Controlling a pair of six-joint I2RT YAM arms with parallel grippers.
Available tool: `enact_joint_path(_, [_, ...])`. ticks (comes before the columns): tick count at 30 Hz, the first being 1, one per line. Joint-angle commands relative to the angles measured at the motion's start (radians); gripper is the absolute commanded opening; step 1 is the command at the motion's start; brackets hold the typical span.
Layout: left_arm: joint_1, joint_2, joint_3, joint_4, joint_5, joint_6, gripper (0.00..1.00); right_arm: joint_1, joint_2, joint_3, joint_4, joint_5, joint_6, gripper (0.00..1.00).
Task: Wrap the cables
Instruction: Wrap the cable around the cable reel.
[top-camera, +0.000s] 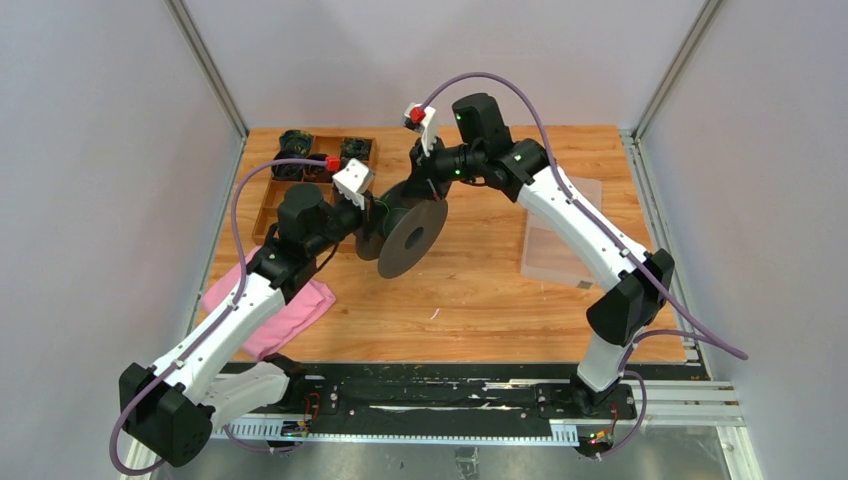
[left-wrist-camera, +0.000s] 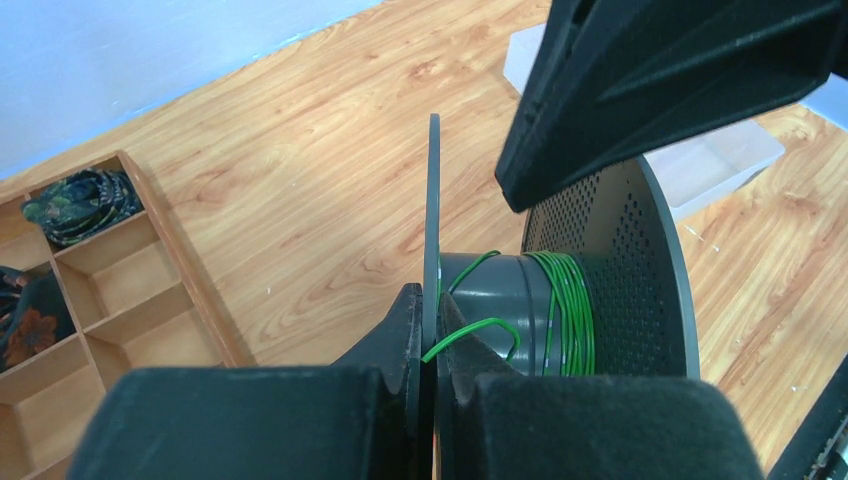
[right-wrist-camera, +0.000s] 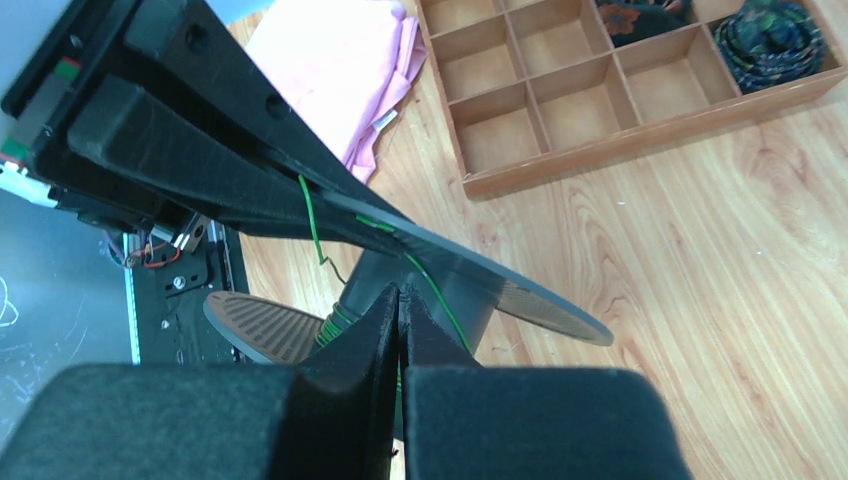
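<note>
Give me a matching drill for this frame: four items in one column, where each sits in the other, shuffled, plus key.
Items:
1. green wire
2. pink cloth
3. wooden tray
4. clear plastic box

Places:
a. far left corner of the table
b. wound around the hub of the spool
c. right side of the table
d. near left side of the table

Pairs: 1-b, 2-d, 3-a, 4-c
</note>
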Motion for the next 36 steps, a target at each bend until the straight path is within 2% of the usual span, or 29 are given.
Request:
enact_joint_path(1, [0.000,-0.027,0.010,0.048,-0.026,-0.006,0.00,-0.004,-0.030,-0.024,0.003,-0.057,-0.030,0.01])
enact_joint_path(4, [0.000,-0.021,0.015,0.036,-0.044,-0.012,0.00,-0.004,-0.027,-0.017,0.017,-0.095,-0.008,0.06])
enact_joint_path(10, [0.001,-0.016,0.022,0.034,-0.041,-0.021,0.00,0.004,0.018,0.011,0.038,-0.154,0.081,0.25])
enact_joint_path(12, [0.000,-0.015,0.021,0.035,-0.044,-0.019,0.00,0.015,0.031,0.013,0.040,-0.152,0.092,0.28])
enact_joint_path(30, [0.001,-0.021,0.022,0.035,-0.043,-0.018,0.00,0.060,0.098,0.039,0.044,-0.114,0.135,0.28])
enact_joint_path(36, [0.001,-0.027,0.022,0.034,-0.044,-0.018,0.00,0.065,0.112,0.043,0.052,-0.114,0.145,0.21])
